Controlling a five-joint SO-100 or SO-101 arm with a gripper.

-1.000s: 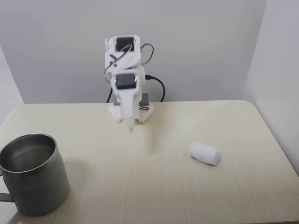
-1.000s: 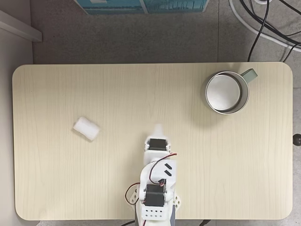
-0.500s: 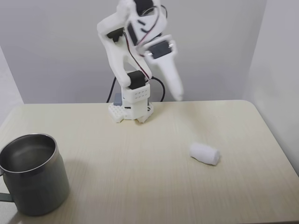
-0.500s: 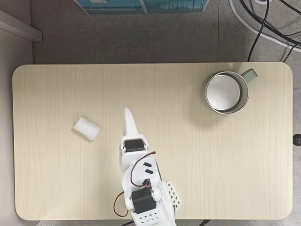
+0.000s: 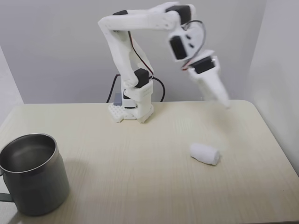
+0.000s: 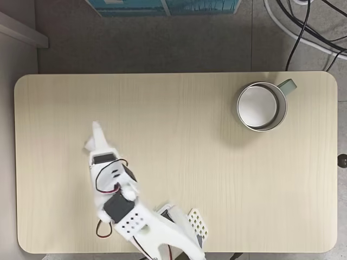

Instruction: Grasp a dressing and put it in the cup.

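Note:
The dressing (image 5: 204, 154), a small white roll, lies on its side on the right half of the table in a fixed view. The white gripper (image 5: 226, 103) hangs in the air above and behind it, pointing down to the right, fingers together and holding nothing. In the fixed view from above, the gripper (image 6: 97, 127) reaches over the dressing (image 6: 88, 144), hiding most of it. The cup (image 5: 32, 172), a dull steel mug, stands upright and empty at the near left corner; from above, the cup (image 6: 239, 106) sits at the far right with its handle pointing right.
The arm's base (image 5: 131, 109) is fixed at the middle of the table's back edge. A wall rises close behind it. From above, cables (image 6: 303, 27) and a teal box (image 6: 162, 6) lie on the floor beyond the table (image 6: 179, 108).
The arm has swung from the table's middle toward the dressing's side and stretched out. The gripper now hangs over the dressing. Dressing and cup have not moved.

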